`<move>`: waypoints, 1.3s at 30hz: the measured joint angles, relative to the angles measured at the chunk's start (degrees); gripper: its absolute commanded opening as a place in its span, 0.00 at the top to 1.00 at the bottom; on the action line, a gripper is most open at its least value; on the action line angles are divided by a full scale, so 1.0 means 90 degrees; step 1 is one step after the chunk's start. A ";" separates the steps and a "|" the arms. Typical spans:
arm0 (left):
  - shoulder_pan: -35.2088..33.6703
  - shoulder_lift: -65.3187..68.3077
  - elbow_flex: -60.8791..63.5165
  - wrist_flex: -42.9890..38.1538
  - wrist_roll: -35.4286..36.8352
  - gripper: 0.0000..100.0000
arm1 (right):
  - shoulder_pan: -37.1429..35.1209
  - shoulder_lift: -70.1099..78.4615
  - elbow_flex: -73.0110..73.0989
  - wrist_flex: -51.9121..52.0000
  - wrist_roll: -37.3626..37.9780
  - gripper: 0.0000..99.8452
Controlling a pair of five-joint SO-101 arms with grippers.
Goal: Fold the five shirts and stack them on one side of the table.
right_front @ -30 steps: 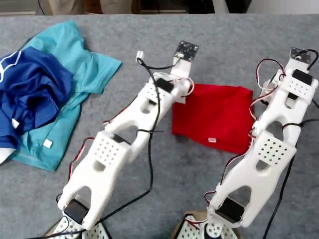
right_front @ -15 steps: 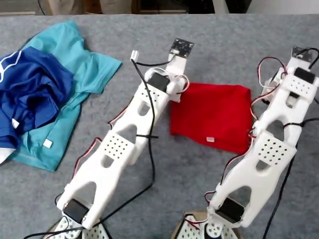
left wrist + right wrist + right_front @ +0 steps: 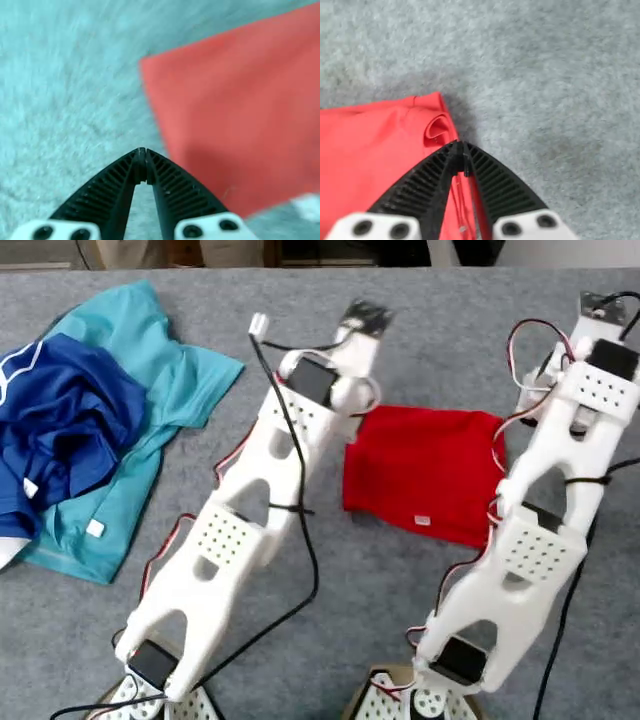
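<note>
Locate the red shirt (image 3: 425,475) right of centre in the high view: it is folded into a flat, roughly rectangular packet, with a small white label (image 3: 423,521) near its lower edge. In the upper left of the frame you see the teal shirt (image 3: 150,380), unfolded and spread out, with one sleeve pointing toward the centre and a white tag (image 3: 95,528) near its lower hem. The dark blue shirt (image 3: 65,425) lies crumpled on top of the teal shirt's left part and runs off the left edge of the frame.
</note>
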 measured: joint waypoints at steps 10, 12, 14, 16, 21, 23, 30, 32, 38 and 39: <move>0.0430 -0.1358 0.2891 0.0000 -0.0098 0.98 | -0.0274 -0.0117 0.0020 0.0088 0.0117 1.00; 0.0176 -0.1612 0.3116 0.0000 -0.0264 0.98 | -0.0400 -0.0098 0.0147 -0.0107 0.0137 1.00; -0.0137 -0.1915 0.3223 0.0000 -0.0400 0.98 | -0.0449 0.0049 0.0176 -0.0313 0.0137 1.00; -0.0332 -0.2208 0.3399 0.0000 -0.0469 0.98 | -0.0420 0.0244 0.0195 -0.0488 0.0137 1.00; -0.0410 -0.2979 0.4523 0.0000 -0.0498 0.98 | -0.0440 0.0879 0.0215 -0.0987 0.0137 1.00; -0.0400 -0.3370 0.5128 -0.0039 -0.0498 0.98 | -0.0420 0.1133 0.0215 -0.1162 0.0137 1.00; -0.0635 -0.5646 0.8029 -0.1309 -0.0498 0.98 | -0.0410 0.1416 -0.0459 -0.1035 0.0137 1.00; -0.0664 -0.6535 0.9358 -0.1915 -0.0508 0.98 | -0.0391 0.1416 -0.0947 -0.0635 0.0137 1.00; -0.0977 -0.9397 1.3958 -0.4474 -0.0518 0.98 | -0.0234 0.1416 -0.2852 0.0938 0.0137 1.00; -0.1114 -0.9797 1.4681 -0.4913 -0.0518 0.98 | -0.0205 0.1407 -0.3145 0.1055 0.0137 1.00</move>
